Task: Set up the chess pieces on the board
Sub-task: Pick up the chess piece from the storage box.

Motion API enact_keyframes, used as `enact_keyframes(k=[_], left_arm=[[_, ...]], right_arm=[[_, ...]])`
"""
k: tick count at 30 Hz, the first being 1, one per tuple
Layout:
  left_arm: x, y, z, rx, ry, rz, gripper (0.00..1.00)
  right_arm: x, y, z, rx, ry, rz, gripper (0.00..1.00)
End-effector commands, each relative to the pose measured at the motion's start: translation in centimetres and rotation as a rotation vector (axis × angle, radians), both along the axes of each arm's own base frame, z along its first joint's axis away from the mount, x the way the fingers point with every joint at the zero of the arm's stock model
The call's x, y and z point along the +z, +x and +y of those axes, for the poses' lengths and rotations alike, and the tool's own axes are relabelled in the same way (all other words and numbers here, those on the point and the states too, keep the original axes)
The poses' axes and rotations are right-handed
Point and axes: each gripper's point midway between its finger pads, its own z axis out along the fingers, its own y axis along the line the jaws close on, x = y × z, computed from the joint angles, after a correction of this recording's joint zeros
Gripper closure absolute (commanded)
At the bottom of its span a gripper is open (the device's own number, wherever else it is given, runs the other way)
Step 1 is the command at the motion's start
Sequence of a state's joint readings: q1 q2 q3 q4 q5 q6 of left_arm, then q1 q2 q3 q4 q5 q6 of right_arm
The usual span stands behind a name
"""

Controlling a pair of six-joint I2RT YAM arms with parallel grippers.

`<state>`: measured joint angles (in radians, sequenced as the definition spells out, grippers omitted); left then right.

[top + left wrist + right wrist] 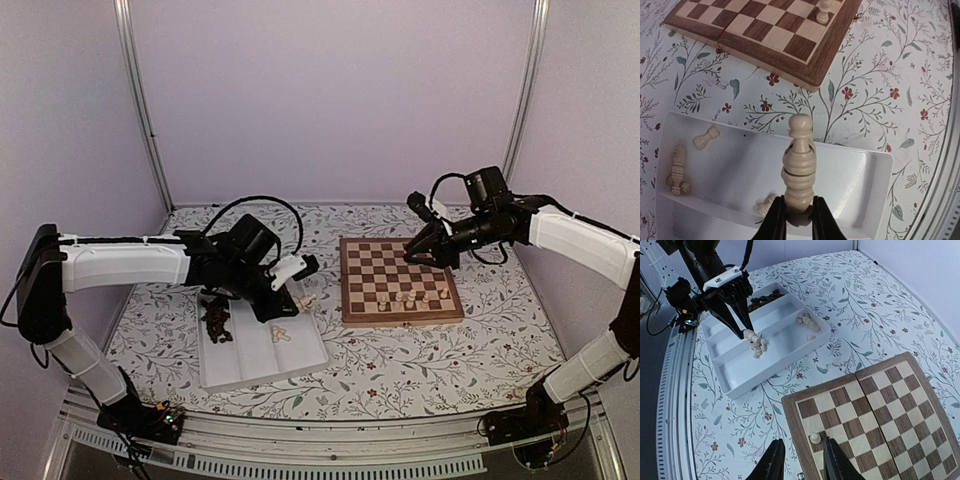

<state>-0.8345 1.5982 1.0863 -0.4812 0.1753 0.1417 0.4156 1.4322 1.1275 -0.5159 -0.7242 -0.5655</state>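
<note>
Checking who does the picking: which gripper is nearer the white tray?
Left. The left gripper hangs over the white tray, jaws shut on a cream chess piece. The right gripper is above the chessboard, well clear of the tray.

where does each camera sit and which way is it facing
Top external: above and behind the robot, looking down across the table at the board and white tray; both arms show.
Left wrist: above the tray, facing the board; left gripper shut on a cream piece.
Right wrist: above the board's edge, facing the tray; open right gripper below.
Shared: both wrist views show that held piece.
</note>
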Motion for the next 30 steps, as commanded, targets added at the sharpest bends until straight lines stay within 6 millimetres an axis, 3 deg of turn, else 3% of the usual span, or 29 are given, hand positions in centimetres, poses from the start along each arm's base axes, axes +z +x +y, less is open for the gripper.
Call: enact_keyframes(k=[1, 3, 7, 10, 14, 23, 30], left_arm=[[2.4, 0.9, -0.8, 0.011, -0.175, -0.019, 0.96], [2.8, 1.1, -0.7, 0.019, -0.196, -0.017, 0.96], [3.0, 1.0, -0.2, 0.028, -0.204, -0.014, 0.96], [3.5, 0.7, 0.2, 0.044, -0.212, -0.018, 0.97], [4.3, 0.4, 1.0, 0.077, -0.229, -0.031, 0.97], [5.7, -0.4, 1.9, 0.097, -0.275, -0.057, 0.97], [5.3, -0.4, 2.3, 0.108, -0.259, -0.055, 0.98]], right_arm=[[1.9, -1.0, 4.7, 0.119, 0.120, 0.190, 0.69], [2.3, -1.0, 6.7, 0.164, 0.144, 0.248, 0.68], [0.5, -0.9, 10.8, 0.235, 0.155, 0.396, 0.67], [0.6, -1.6, 13.8, 0.292, 0.157, 0.453, 0.65], [-0.9, -2.2, 16.9, 0.338, 0.134, 0.516, 0.63], [-2.5, -4.3, 20.9, 0.416, 0.128, 0.617, 0.63], [-3.0, -4.8, 21.4, 0.432, 0.132, 0.650, 0.85]])
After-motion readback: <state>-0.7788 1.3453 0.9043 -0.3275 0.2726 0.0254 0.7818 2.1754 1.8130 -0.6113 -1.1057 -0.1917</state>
